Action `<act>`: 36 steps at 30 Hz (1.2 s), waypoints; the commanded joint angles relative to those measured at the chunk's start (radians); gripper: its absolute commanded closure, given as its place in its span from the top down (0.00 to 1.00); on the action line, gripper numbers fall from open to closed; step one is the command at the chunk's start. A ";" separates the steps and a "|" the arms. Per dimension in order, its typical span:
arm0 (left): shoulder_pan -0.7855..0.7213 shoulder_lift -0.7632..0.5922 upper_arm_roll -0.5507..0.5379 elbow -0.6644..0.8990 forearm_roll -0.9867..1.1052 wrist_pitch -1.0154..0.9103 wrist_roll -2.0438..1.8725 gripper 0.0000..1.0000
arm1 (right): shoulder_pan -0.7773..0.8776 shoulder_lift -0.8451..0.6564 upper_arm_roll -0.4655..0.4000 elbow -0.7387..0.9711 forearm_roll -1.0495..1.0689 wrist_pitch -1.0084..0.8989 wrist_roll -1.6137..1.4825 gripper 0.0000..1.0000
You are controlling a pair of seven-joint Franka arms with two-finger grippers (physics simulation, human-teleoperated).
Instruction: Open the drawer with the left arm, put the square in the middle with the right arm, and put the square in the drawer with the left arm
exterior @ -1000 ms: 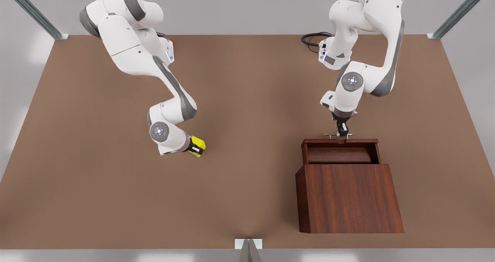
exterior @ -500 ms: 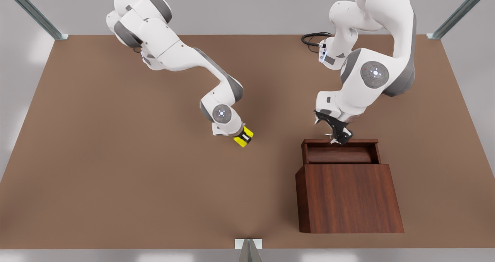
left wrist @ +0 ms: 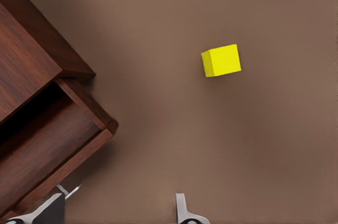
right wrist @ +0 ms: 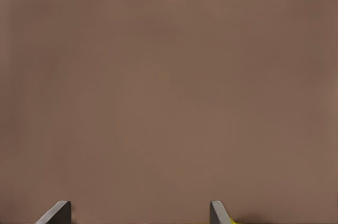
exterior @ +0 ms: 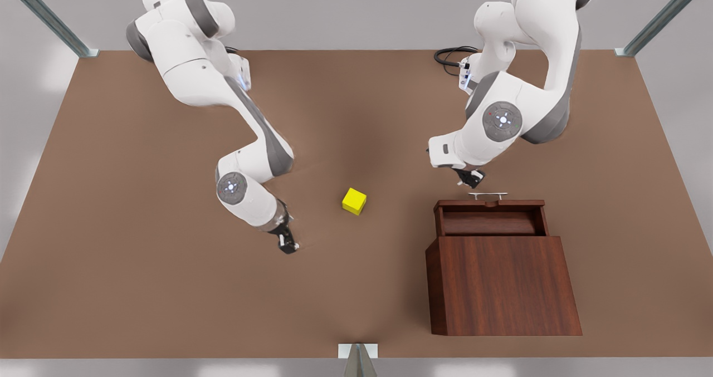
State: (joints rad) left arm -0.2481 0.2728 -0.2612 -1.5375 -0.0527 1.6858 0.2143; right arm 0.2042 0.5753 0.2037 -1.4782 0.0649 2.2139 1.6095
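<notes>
The square (exterior: 354, 201) is a small yellow cube resting free on the brown table, in the middle between the two arms; it also appears on the table in the left wrist view (left wrist: 221, 60). My right gripper (exterior: 287, 244) is open and low over the table, to the front view's left of the square and apart from it. Beside one right fingertip (right wrist: 217, 212) a sliver of yellow shows. The drawer (exterior: 490, 221) stands pulled out of the wooden cabinet (exterior: 501, 282), with its silver handle (exterior: 488, 195) free. My left gripper (exterior: 470, 177) is open just beyond the handle, holding nothing.
The cabinet's flat top takes up the near part of the front view's right. A black cable (exterior: 448, 57) lies at the table's back edge. Bare tabletop surrounds the square on all sides.
My right gripper let go of the square in the middle and drew back toward the front view's left. My left gripper released the handle and shifted off it toward the square's side.
</notes>
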 commanded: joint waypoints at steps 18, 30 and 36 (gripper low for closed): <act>-0.313 0.534 -0.061 0.270 0.310 0.460 -0.825 1.00 | -0.256 -0.334 -0.086 0.015 -0.105 -0.563 -1.366 1.00; -0.329 0.620 -0.044 0.237 0.307 0.465 -0.829 1.00 | -0.279 -0.324 -0.090 0.064 -0.083 -0.560 -1.353 1.00; -0.329 0.623 -0.016 0.234 0.309 0.459 -0.690 1.00 | -0.295 -0.249 -0.092 0.059 -0.086 -0.571 -1.353 1.00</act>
State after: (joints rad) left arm -0.5764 0.8969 -0.2802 -1.3045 0.2554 2.1462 -0.4692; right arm -0.0904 0.3256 0.1117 -1.4195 -0.0221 1.6488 0.4253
